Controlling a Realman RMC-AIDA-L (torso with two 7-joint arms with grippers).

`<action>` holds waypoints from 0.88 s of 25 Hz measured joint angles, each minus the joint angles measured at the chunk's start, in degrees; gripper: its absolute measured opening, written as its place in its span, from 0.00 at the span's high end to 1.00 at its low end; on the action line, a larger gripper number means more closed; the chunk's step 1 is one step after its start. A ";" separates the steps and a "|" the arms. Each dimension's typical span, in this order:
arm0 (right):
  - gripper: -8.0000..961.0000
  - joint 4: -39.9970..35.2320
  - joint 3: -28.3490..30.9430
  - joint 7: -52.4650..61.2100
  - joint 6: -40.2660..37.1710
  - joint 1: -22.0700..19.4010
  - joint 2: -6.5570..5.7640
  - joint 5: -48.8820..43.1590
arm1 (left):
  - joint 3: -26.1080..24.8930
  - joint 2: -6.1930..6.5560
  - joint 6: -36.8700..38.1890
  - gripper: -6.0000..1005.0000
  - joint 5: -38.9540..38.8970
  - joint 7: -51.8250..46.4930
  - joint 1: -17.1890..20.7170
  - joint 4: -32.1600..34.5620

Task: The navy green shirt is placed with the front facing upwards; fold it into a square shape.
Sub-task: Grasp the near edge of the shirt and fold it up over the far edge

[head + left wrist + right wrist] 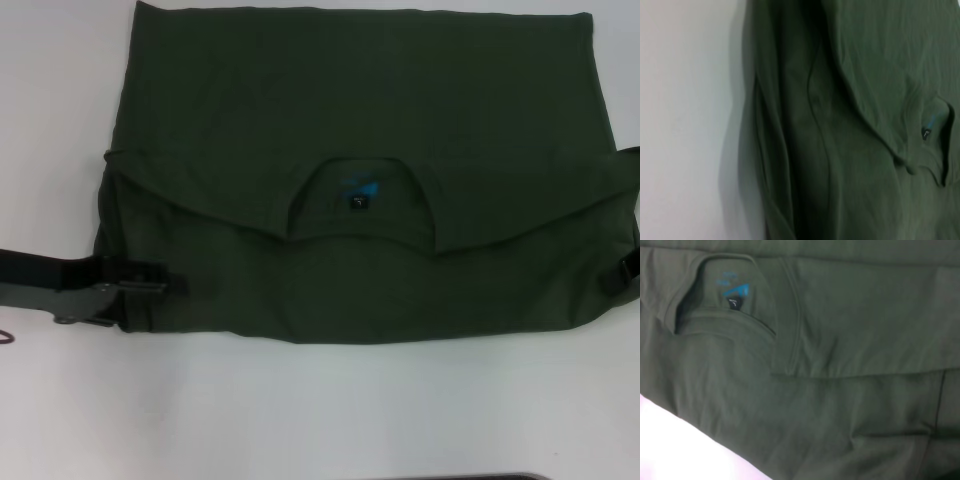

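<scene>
The dark green shirt (360,180) lay across the middle of the white table (320,410), already doubled over on itself: the collar (362,200) with its small dark neck label (360,203) faced up near the centre, and a folded edge curved away from it toward 9 and 3 o'clock. No chest lettering showed.

The left gripper (150,278) sat at the shirt's 8 o'clock corner, its dark fingers lying over the cloth edge; whether they were pinched on fabric or merely resting I could not tell. The right gripper (630,275) barely entered at 3 o'clock, touching the shirt's side, and its opening could not be told either.

The risks, as I judged them: if only one layer was caught at either side, a lift would peel the fold open. Uneven pulling by the two arms would skew the edges and spoil the square. The left wrist view showed ridged wrinkles (815,125) near that edge, which could get pressed into the next fold.
</scene>
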 joint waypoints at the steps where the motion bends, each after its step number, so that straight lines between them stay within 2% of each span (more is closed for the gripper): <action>1: 0.95 0.00 0.00 -0.04 -0.03 0.00 0.00 0.22 | 0.32 -0.04 -0.38 0.17 0.00 0.03 -0.25 0.50; 6: 0.95 0.17 0.00 -0.14 -0.04 0.01 -0.02 0.82 | 1.07 -0.27 -1.40 0.19 -0.04 0.04 -0.73 0.01; 10: 0.95 0.23 0.00 -0.16 -0.15 -0.01 -0.15 1.19 | 1.26 -0.76 -1.55 0.26 0.83 0.28 -0.67 -1.67; 17: 0.95 0.26 0.00 -0.17 -0.27 0.31 -0.15 1.20 | 1.62 -0.77 -1.52 0.40 1.22 0.05 -0.72 -1.67; 22: 0.95 0.34 0.00 -0.15 -0.31 0.37 -0.22 1.20 | 1.57 -0.66 -0.49 0.63 1.11 0.35 -0.60 -1.71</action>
